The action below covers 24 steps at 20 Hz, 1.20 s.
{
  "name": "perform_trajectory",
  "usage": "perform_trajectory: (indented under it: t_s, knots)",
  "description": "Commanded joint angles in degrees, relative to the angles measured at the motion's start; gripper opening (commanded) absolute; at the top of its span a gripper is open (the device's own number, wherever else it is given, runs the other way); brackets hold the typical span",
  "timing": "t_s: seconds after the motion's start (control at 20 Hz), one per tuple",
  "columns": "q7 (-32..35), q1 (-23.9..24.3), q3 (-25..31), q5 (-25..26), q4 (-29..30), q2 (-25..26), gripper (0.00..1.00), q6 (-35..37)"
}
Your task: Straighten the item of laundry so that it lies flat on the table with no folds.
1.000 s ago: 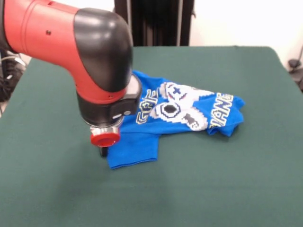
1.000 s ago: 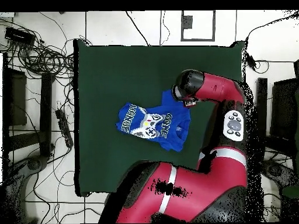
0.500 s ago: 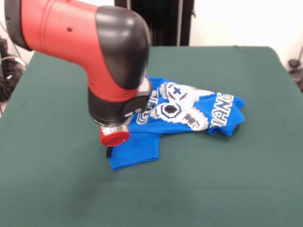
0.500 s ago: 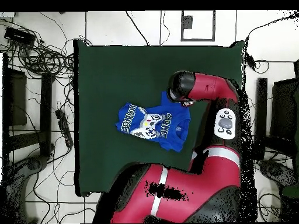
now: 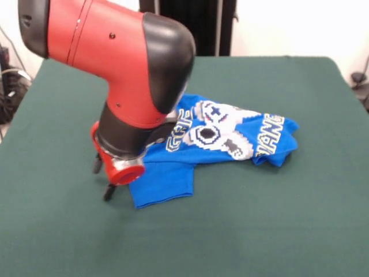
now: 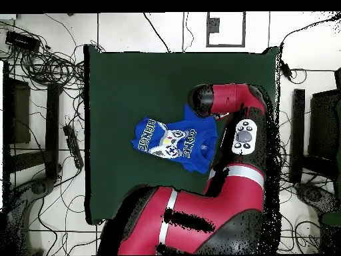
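The item of laundry is a bright blue T-shirt with a pixel controller print. It lies crumpled and folded near the middle of the green table, with one sleeve spread out toward the front. My gripper hangs tilted just left of that sleeve. Its two black fingertips stand apart and open over bare felt, holding nothing. In the overhead view the shirt lies on the table, and the arm's black wrist hides the gripper at the shirt's upper right corner.
The arm's red and black links cover the table's right side in the overhead view. Cables and dark stands lie on the floor beyond the table's left edge.
The wrist has tilted and swung left in the front view, so both fingertips now show apart beside the shirt's sleeve. The shirt has not moved.
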State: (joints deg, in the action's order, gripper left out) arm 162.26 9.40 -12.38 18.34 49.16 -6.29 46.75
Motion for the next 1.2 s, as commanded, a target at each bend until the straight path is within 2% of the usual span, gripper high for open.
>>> perform_trajectory:
  t_s: [0.05, 0.35, 0.6, 0.75, 0.95, 1.2]
  knots:
    - [-6.05, 1.02, 0.44, 6.61, -6.62, 7.56, 1.0, -4.75]
    - [-7.15, 2.22, 1.27, 7.13, -8.56, 8.82, 1.0, -5.04]
    - [-11.42, 3.21, 6.68, 0.92, 1.91, 1.41, 1.0, -1.21]
    - [-11.67, 2.27, 8.05, -1.41, 7.15, -3.41, 1.0, 0.78]
    - [-10.77, 0.91, 8.45, -2.21, 9.48, -6.72, 1.0, 2.24]
    - [-10.03, 1.17, 10.87, -3.23, 10.96, -7.47, 1.0, 1.82]
